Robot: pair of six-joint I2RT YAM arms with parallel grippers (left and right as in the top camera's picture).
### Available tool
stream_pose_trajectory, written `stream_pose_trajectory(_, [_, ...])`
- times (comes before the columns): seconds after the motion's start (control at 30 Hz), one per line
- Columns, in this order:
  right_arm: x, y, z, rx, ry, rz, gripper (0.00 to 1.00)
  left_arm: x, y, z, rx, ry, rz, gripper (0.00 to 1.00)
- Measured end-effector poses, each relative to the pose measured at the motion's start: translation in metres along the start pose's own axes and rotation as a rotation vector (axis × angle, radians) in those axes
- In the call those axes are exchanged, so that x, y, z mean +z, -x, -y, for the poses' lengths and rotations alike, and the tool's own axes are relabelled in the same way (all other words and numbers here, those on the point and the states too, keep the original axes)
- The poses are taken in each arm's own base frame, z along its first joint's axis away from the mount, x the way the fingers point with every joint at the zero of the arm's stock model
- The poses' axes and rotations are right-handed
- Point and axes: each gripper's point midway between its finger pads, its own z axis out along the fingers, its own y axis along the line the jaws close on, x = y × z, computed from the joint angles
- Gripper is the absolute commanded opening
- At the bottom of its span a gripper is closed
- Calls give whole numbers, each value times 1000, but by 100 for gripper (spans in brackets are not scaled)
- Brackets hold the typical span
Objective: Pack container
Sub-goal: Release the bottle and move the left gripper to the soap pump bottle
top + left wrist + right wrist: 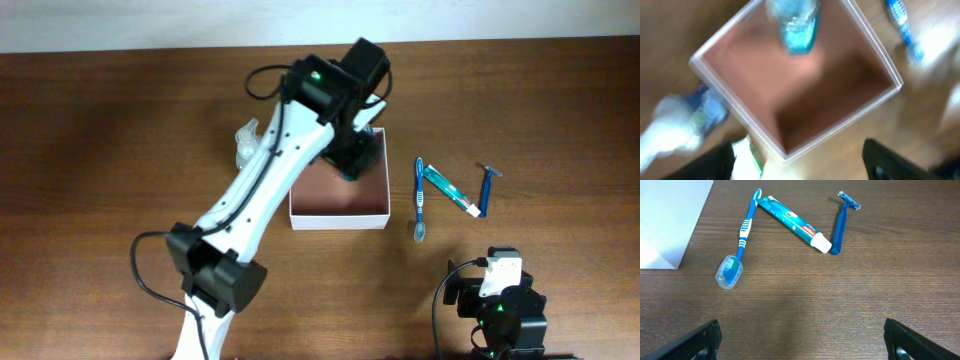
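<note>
Left wrist view: left tool (799, 159) spread wide above the container (835, 95), blue bottle (797, 30) inside; right tool (802, 340) spread wide too.

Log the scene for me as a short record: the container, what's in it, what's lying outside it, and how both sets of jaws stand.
container: white-walled box, top open
inside: blue bottle near one edge, blurred
outside, right side: toothbrush, toothpaste tube, razor
outside, left side: pale bottle
left jaws: open, above the container
right jaws: open, holding nothing
</note>
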Motion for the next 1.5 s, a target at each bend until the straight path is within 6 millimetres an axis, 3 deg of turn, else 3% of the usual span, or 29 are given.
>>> stream_pose_trajectory(0.03, [0, 0, 0, 0, 0, 0, 99, -5, -3, -8, -15, 18, -2, 93])
stream_pose_trajectory(0.17, [0, 0, 0, 0, 0, 0, 99, -8, -7, -48, -125, 62, -3, 93])
stream_pose_trajectory(0.43, [0, 0, 0, 0, 0, 0, 99, -8, -40, -159, -436, 91, -13, 93])
stream_pose_trajectory(0.53, [0, 0, 0, 0, 0, 0, 99, -7, -47, -179, -493, 80, -4, 93])
stream_pose_trajectory(0.7, [0, 0, 0, 0, 0, 0, 99, 14, -44, -178, -481, 47, -43, 89])
stream_pose_trajectory(0.97, [0, 0, 0, -1, 0, 0, 99, 117, -58, -169, -460, -27, -295, 73])
stream_pose_trajectory(1.2, [0, 0, 0, 0, 0, 0, 99, 120, -57, -168, -457, -38, -295, 59])
stream_pose_trajectory(1.5, [0, 0, 0, 0, 0, 0, 99, 119, -57, -164, -459, -56, -296, 58])
